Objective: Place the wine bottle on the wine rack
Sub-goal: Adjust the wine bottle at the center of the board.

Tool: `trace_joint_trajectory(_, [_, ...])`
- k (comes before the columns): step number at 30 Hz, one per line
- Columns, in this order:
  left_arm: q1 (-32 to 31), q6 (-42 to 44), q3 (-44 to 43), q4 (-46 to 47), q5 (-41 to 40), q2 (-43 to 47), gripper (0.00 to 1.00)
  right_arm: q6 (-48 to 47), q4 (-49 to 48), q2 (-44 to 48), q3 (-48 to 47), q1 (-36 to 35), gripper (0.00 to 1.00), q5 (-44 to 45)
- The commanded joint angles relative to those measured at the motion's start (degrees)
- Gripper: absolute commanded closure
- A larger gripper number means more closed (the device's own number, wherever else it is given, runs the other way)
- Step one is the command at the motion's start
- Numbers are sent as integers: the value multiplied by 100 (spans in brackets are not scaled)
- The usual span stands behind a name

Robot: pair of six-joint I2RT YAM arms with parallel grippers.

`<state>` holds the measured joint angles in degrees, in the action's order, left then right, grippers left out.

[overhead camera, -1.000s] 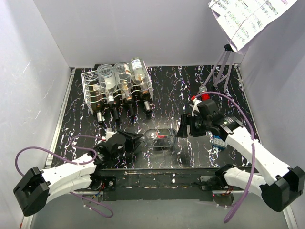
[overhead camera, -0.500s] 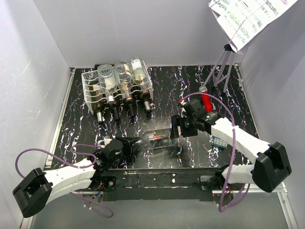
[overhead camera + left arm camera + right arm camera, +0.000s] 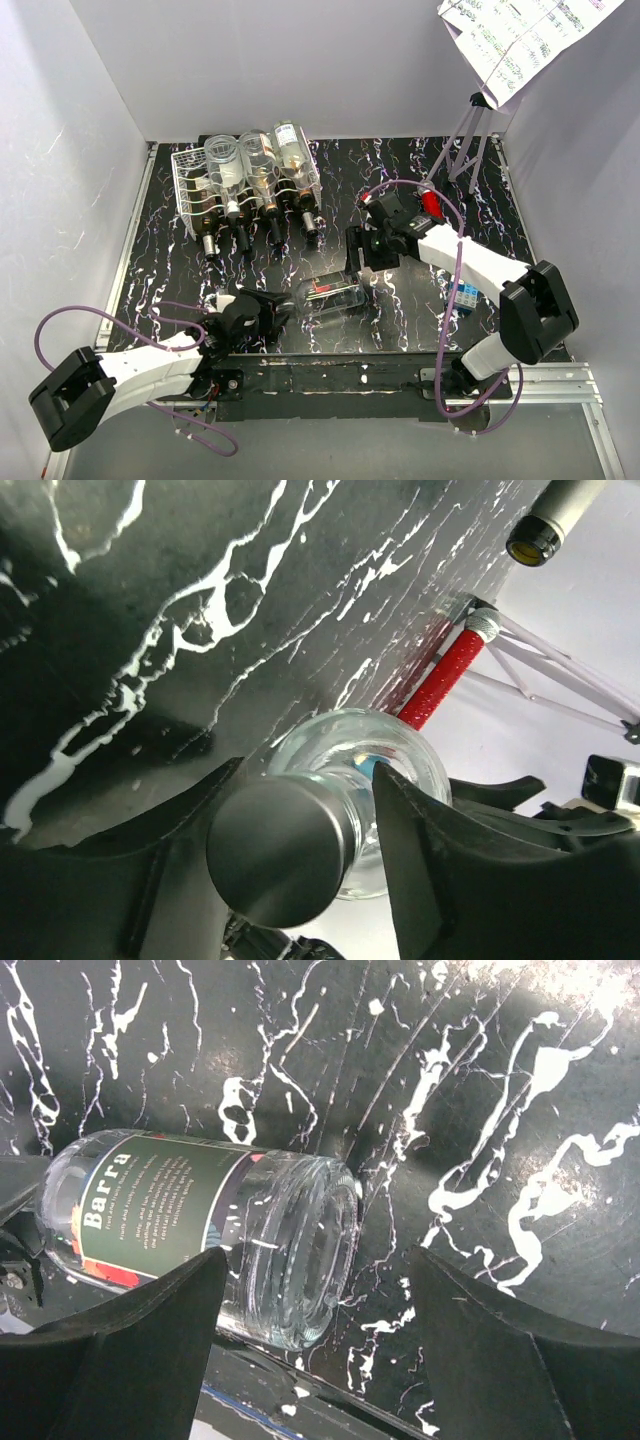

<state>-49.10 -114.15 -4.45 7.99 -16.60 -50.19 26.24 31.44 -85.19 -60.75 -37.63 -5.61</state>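
Wine bottle (image 3: pixel 335 293) of clear glass lying on its side on the black, white-veined desk (image 3: pixel 400 180), near the front edge and well apart from the wine rack (image 3: pixel 183 165) at the back left, whose cradles hold other bottles (image 3: pixel 262 158). Its dark cap points left and sits between the two fingers of the left claw (image 3: pixel 285 304). In the left wrist view the fingers (image 3: pixel 440 870) flank the cap closely, but whether they press on it or stand just clear cannot be told. The right claw (image 3: pixel 357 258) hangs spread wide above the bottle's flat base end, not touching it. From above, the left claw covers the neck. The cap, close to the left wrist camera, is blurred and blocks most of the body. The green label reads "Barra"; its smaller print is too small to read.
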Motion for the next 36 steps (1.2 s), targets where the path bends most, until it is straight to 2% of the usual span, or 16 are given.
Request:
trace_joint_trajectory(1, [-21,578,93,-1168,-1,-78,47,-119,-59,-200,-288,-17,19,-107])
trace_joint_trajectory(6, [-21,639,-29,-1098,-150,-385,44,-119,-42,-349,-323,-25,21,-257])
trace_joint_trajectory(9, [-21,753,-144,-1098,-107,-596,29,-180,28,-323,-402,-25,21,-230])
trace_joint_trajectory(11, [-21,893,-170,-1089,-115,-614,23,-242,125,-306,-516,-25,21,-213])
trace_joint_trajectory(14, [-21,1394,-196,-1088,-194,-518,22,-365,301,-288,-657,-25,21,-248])
trace_joint_trajectory(19, [-21,2247,-442,-2124,-431,-9,16,-488,424,-253,-684,-25,22,-301])
trace_joint_trajectory(25, [-12,3204,-803,-3180,-739,1002,6,-742,801,-16,-710,-25,23,-108])
trace_joint_trajectory(31, [-12,3653,-1698,-4426,-1108,652,2,-901,1530,607,-789,-25,21,-36])
trace_joint_trajectory(34, [-21,4547,-2269,-4569,-1310,432,2,-717,1584,933,-588,-17,21,-335])
trace_joint_trajectory(36, [-21,5616,-2647,-4316,-1329,370,2,-577,1584,1056,-464,-25,21,-450])
